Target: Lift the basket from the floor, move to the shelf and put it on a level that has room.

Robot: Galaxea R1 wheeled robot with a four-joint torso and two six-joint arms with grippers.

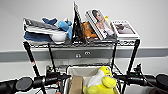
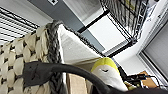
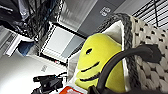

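You hold the basket point(image 1: 75, 72) at the lower centre, before the shelf point(image 1: 132, 57), with both claws closed on its handles, so it can strike the poles and tip.

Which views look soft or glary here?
Head view: evenly lit, soft throughout, the shelf edges fuzzy against the bright wall. Left wrist view: the basket weave close and blurred. Right wrist view: the yellow plush toy smeared, no harsh glare.
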